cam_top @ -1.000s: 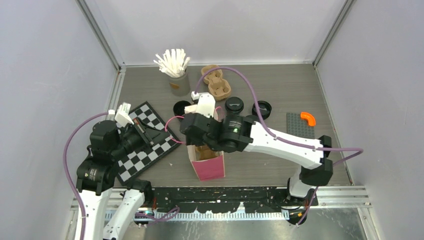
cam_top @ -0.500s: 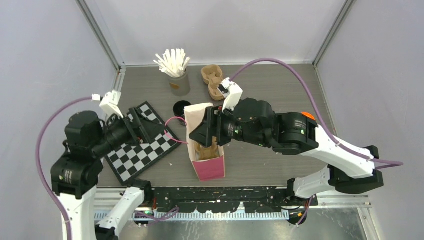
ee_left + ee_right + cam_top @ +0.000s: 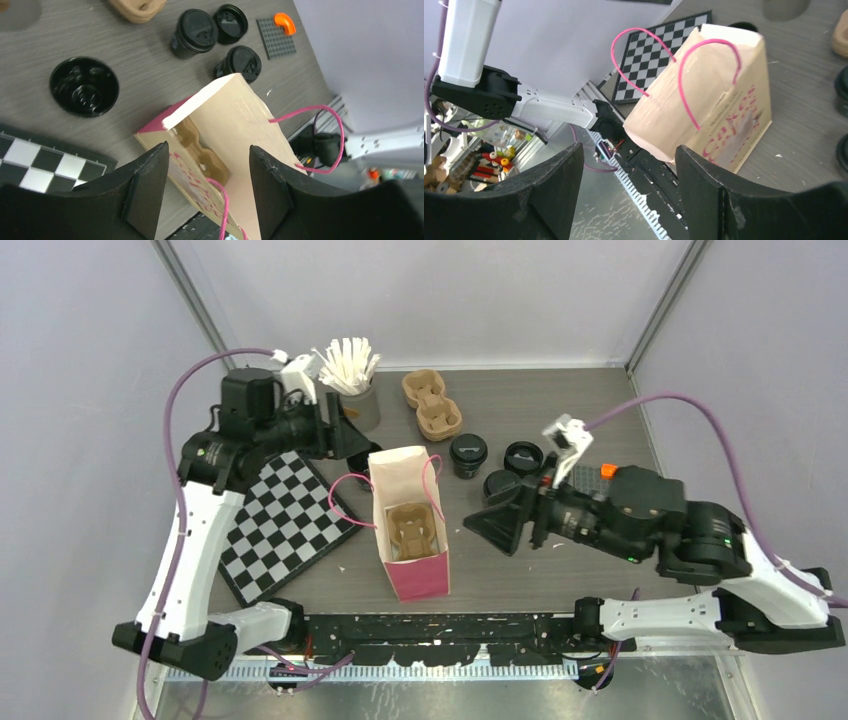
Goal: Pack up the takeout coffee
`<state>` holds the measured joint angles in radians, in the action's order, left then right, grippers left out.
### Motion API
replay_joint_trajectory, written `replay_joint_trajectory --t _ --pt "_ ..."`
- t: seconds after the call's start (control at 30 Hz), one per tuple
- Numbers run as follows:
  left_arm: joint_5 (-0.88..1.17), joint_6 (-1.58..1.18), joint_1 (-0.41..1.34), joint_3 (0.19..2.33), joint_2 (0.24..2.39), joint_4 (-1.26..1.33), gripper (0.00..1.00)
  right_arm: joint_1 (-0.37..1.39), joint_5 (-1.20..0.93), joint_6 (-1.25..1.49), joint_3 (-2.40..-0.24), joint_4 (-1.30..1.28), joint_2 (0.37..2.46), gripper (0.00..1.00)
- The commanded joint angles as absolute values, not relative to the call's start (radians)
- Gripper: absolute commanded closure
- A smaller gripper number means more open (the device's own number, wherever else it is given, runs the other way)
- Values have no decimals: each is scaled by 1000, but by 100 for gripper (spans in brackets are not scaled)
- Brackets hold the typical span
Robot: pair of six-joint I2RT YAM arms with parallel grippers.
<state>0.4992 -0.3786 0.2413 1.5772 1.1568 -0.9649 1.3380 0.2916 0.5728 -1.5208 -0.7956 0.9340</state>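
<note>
Three black takeout coffee pieces stand right of the bag: a lidded cup [image 3: 467,453] [image 3: 195,35], a round lid [image 3: 524,456] [image 3: 231,22] and another lidded cup [image 3: 500,483] [image 3: 240,61]. An open black cup [image 3: 84,86] stands left of the bag. The pink and tan paper bag [image 3: 410,530] [image 3: 235,120] [image 3: 714,100] stands upright with a brown carrier [image 3: 414,528] [image 3: 200,150] inside. My left gripper [image 3: 352,438] [image 3: 207,147] hangs open behind the bag, holding nothing. My right gripper [image 3: 480,525] [image 3: 629,150] is open and holds nothing, just right of the bag.
A chessboard [image 3: 285,525] [image 3: 659,50] lies left of the bag. A grey cup of white sticks [image 3: 350,380] and a second brown carrier [image 3: 432,405] stand at the back. A grey studded plate [image 3: 276,37] with an orange piece [image 3: 608,468] lies at the right.
The right gripper withdrew from the bag to the right and opened wider, leaving the carrier inside. The left arm swung from the chessboard up to the back and its gripper opened.
</note>
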Motion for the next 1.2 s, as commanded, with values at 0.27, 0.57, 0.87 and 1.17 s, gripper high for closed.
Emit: replay_joint_trajectory --t 0.27,0.57,0.87,1.17 --pt "481 -8 471 1554 1298 -776 39 1341 474 501 -1451 -889 716 28" --pt "508 130 514 1557 1391 -724 43 1340 559 504 -1478 -1016 680 28" --pt "568 201 517 1492 1406 -682 44 1341 650 574 -1515 -1130 630 28" --pt "507 186 517 1496 1366 -705 95 1341 697 717 -1473 -1136 613 28"
